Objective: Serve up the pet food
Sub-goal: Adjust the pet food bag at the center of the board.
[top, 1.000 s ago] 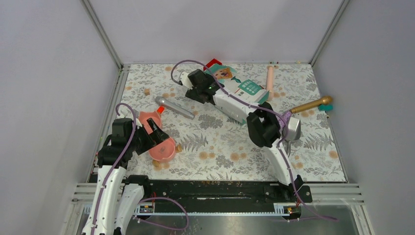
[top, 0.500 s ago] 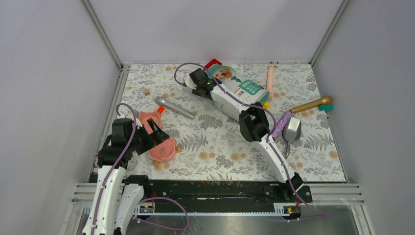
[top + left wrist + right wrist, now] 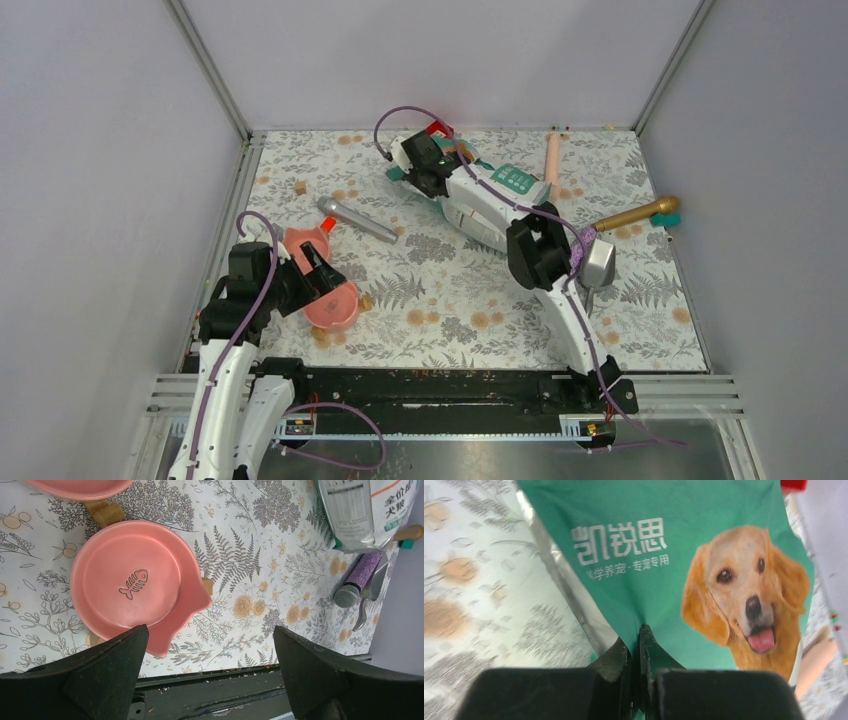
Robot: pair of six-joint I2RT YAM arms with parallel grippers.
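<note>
The pet food itself is hidden; only its teal-green and white pouch (image 3: 512,181) with a golden dog's face (image 3: 744,590) shows, lying at the far middle of the table. My right gripper (image 3: 432,162) is shut on a pinched fold of the pouch's teal front (image 3: 639,630), beside the dog's face. A pink bowl with a fish-bone mark (image 3: 129,586) sits at the near left (image 3: 338,306). My left gripper (image 3: 210,635) hangs open well above the table, holding nothing.
A second pink dish (image 3: 300,243) lies beside the bowl. A silver cylinder (image 3: 358,220), a gold microphone (image 3: 635,213), a purple glitter microphone (image 3: 359,575), a metal scoop (image 3: 598,265) and a pink stick (image 3: 551,160) lie about. Small wooden blocks (image 3: 107,514) are scattered.
My right gripper has moved down and slightly to the right and shut on the pouch's front. The left arm has not moved.
</note>
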